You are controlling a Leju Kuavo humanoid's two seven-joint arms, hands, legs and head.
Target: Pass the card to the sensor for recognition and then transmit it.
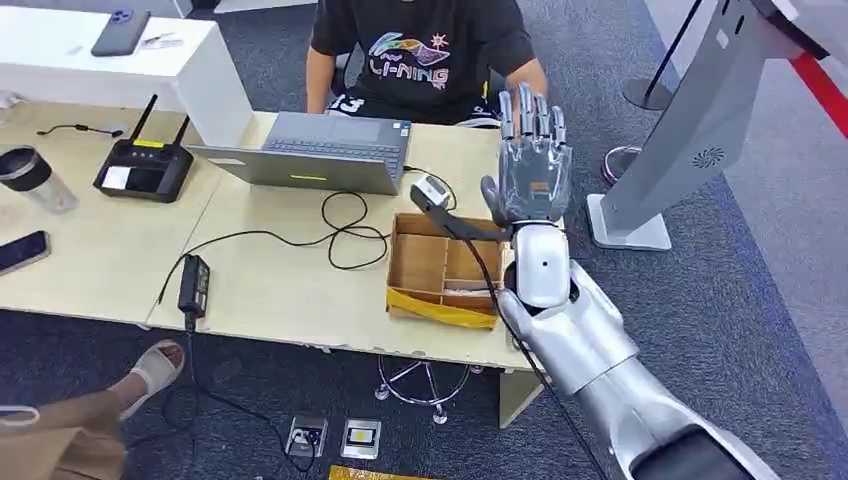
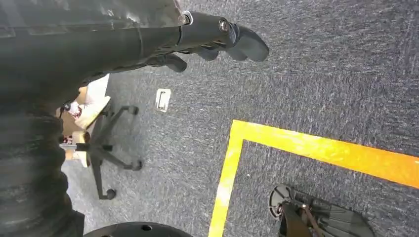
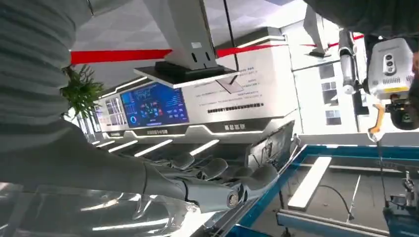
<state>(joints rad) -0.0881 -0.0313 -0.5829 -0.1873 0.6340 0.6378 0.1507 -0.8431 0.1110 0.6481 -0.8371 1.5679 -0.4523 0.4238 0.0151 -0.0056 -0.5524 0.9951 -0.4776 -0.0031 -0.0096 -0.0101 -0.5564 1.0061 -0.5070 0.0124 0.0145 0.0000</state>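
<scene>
Over table (image 1: 290,290), empty right hand (image 1: 533,165)

A pale wooden table (image 1: 280,290) stands on dark grey carpet (image 1: 740,330). On it, toward the far edge, an open grey laptop (image 1: 315,152) sits near a black box with two aerials (image 1: 143,167). A black cable (image 1: 340,225) loops across the middle to a black power brick (image 1: 193,282) near the front edge. A shallow cardboard box (image 1: 440,268) (divided into compartments, with yellow tape along its near side) lies at the right end. A dark-lidded cup (image 1: 30,178) and a phone (image 1: 22,250) lie at the left. Yellow tape (image 2: 296,148) marks the carpet.
</scene>
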